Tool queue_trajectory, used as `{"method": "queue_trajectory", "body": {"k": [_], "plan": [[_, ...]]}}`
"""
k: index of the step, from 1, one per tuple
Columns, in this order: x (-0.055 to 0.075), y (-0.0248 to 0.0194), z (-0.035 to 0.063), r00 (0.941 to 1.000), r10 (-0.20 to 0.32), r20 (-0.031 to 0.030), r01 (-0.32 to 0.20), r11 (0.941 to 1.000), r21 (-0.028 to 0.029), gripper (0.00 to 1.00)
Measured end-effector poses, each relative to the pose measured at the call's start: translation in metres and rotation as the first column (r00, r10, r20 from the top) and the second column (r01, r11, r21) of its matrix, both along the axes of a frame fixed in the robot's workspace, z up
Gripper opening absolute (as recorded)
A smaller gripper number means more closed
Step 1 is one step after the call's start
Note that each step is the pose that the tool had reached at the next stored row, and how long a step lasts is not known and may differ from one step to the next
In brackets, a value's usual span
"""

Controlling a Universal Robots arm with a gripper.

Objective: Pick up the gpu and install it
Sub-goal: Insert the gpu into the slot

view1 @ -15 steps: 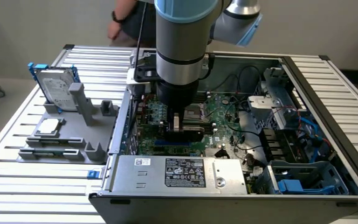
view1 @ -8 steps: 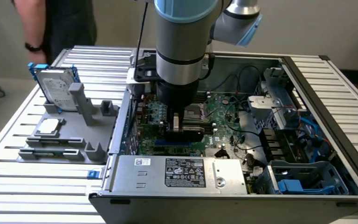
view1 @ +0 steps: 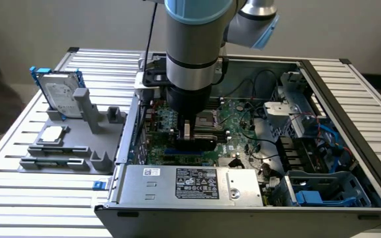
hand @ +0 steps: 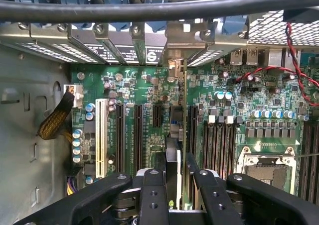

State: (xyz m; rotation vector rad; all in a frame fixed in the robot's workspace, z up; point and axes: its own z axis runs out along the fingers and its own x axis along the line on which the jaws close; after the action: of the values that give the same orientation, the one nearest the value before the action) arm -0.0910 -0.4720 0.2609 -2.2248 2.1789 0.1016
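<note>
**Seating the card squarely in its slot**

My gripper [hand: 175, 182] is pinched narrow on the gpu [hand: 173, 165], which stands on edge between my fingers [hand: 152, 185], deep inside the open computer case [view1: 349, 94]. In the exterior view the card is near the middle of the case. The power supply [view1: 190, 184] lies at six o'clock from it, and the grey tray [view1: 104, 158] with the hard drive [view1: 61, 94] sits well apart at nine o'clock.

The card's lower edge hangs over the row of long black slots [hand: 137, 130] on the motherboard [hand: 239, 95]. Its metal end points at the bracket openings in the rear wall. I cannot tell whether the connector edge has entered a slot.

To do this well, I judge that I should hold the card upright and parallel to its slot. The bracket should line up with one opening, and the push should go straight down with even force. A tilt could jam the connector or flex the board.
</note>
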Motion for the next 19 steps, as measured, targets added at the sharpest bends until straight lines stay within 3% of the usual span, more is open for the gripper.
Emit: {"method": "queue_trajectory", "body": {"k": [4, 15, 19], "plan": [[0.0000, 0.0000, 0.0000, 1.0000, 0.000, -0.0029, 0.000, 1.0000, -0.0002, 0.26], [0.0000, -0.0006, -0.0017, 1.0000, 0.000, -0.0035, 0.000, 1.0000, -0.0003, 0.26], [-0.0001, -0.0006, -0.0024, 1.0000, 0.000, -0.0070, 0.000, 1.0000, -0.0003, 0.26]]}}
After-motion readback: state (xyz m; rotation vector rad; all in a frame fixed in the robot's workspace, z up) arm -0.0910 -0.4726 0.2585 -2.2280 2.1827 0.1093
